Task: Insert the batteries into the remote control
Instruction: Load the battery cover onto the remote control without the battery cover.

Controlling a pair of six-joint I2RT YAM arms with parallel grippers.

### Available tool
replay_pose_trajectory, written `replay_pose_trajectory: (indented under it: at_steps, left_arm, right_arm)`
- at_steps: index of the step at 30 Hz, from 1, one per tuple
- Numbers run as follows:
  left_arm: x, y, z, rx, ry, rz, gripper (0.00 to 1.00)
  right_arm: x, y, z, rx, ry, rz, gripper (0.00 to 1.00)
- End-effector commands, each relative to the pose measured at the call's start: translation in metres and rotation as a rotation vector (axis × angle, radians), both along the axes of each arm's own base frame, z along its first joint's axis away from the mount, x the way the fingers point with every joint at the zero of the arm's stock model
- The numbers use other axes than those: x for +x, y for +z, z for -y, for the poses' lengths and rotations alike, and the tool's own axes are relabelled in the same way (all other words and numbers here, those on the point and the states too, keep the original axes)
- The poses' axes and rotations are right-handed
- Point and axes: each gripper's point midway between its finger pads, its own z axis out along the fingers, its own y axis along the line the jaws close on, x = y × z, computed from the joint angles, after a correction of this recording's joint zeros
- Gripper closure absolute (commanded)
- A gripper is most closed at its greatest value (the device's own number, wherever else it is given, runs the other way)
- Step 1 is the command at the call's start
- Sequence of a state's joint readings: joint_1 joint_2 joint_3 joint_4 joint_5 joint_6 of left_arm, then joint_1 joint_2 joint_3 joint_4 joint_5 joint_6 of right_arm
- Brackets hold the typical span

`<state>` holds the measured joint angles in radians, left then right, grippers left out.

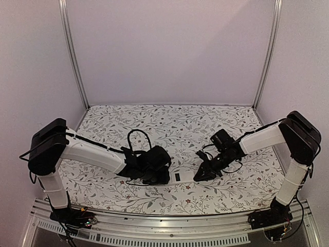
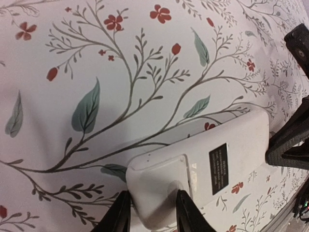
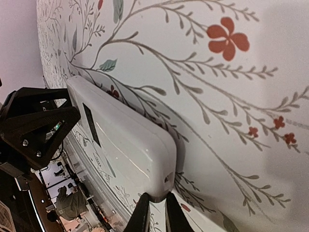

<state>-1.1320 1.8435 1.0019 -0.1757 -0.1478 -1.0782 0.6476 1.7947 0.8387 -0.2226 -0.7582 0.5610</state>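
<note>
fingers of the left gripper [image 2: 153, 212] stand apart on both sides of one end of the remote control [image 2: 227, 145]; i cannot tell if they press it. right gripper [image 3: 157, 212] is nearly shut on a corner of the remote control, tips at the other end. remote control lies back-up on the floral tablecloth [image 1: 169, 123], left gripper at its 9 o'clock, right gripper at 3.
</note>
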Motion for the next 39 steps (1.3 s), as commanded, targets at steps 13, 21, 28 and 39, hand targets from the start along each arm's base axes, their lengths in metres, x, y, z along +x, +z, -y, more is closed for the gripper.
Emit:
replay_pose_trajectory:
  at_steps: [13,21,28,39]
  left_arm:
    - [-0.031,-0.027,-0.032,0.266,-0.075,-0.063,0.64]
    - [-0.030,-0.026,-0.016,0.233,-0.102,-0.060,0.69]
    - [-0.035,-0.036,0.006,0.164,-0.141,-0.100,0.78]
    - [-0.048,-0.043,0.041,-0.014,-0.208,-0.165,0.78]
  right_arm:
    - [0.014,-0.001,-0.012,0.035,0.012,0.091,0.90]
    - [0.011,0.002,-0.018,0.055,0.035,0.089,0.90]
    - [0.008,0.010,-0.030,0.103,0.062,0.093,0.90]
    - [-0.001,0.024,-0.054,0.196,0.100,0.096,0.92]
